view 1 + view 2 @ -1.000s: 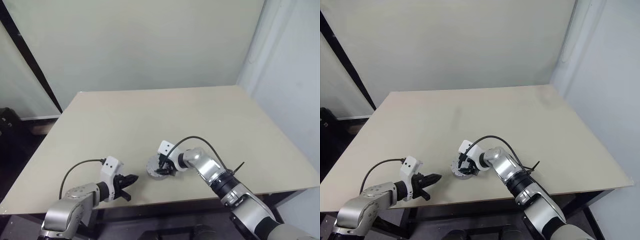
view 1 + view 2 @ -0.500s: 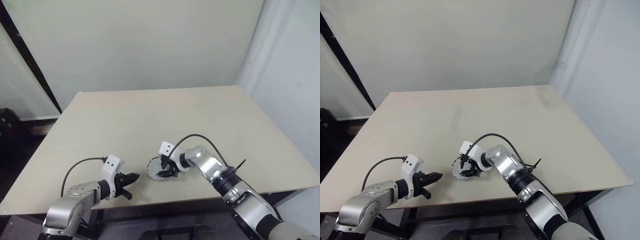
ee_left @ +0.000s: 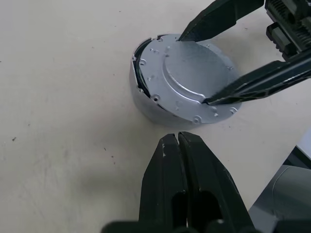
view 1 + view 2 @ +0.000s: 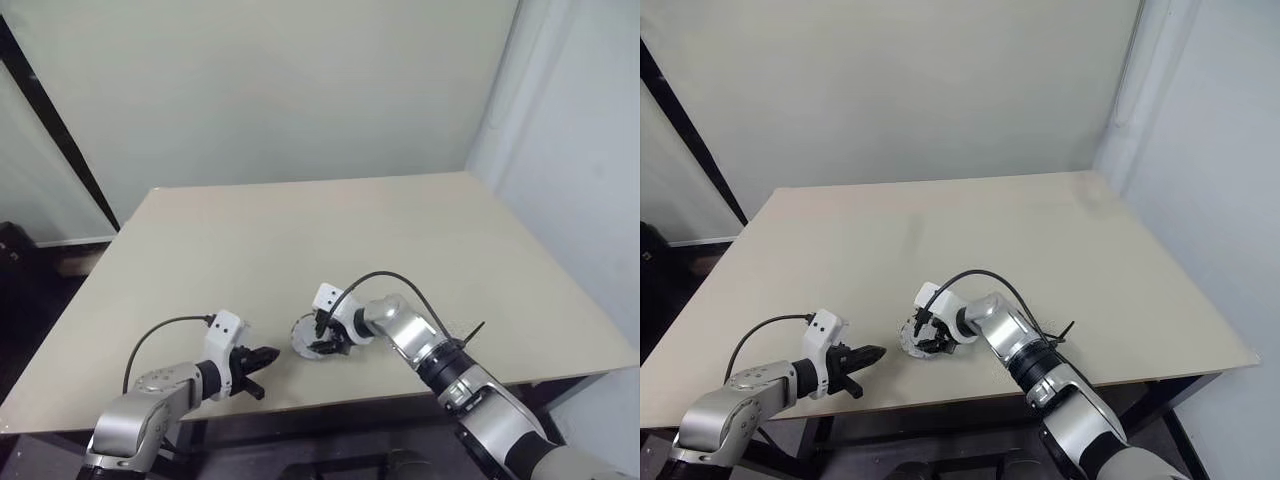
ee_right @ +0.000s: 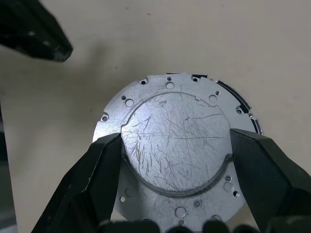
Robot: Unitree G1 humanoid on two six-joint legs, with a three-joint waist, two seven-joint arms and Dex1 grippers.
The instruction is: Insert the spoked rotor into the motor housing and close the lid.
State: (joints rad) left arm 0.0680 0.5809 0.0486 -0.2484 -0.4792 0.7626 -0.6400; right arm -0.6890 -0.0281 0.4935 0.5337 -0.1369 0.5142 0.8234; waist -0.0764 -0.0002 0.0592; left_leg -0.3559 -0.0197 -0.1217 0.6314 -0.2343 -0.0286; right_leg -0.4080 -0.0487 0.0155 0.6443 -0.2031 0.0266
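Observation:
The motor housing [image 3: 146,104] stands on the table near its front edge, with the silver-grey lid [image 3: 189,73] lying flat on top of it. A thin dark gap shows along one side of the rim. The spoked rotor is hidden. My right gripper [image 5: 176,141] reaches down onto the lid [image 5: 165,92], its two black fingers [image 5: 97,165] pressed against opposite sides of the raised round centre. A short way to the housing's left, my left gripper [image 4: 268,357] hovers just above the table, shut and empty, pointing at the housing [image 4: 305,338].
The beige table [image 4: 400,230] stretches wide behind and to both sides of the housing. Its front edge runs just below both grippers. A black cable [image 4: 390,278] arcs over my right wrist.

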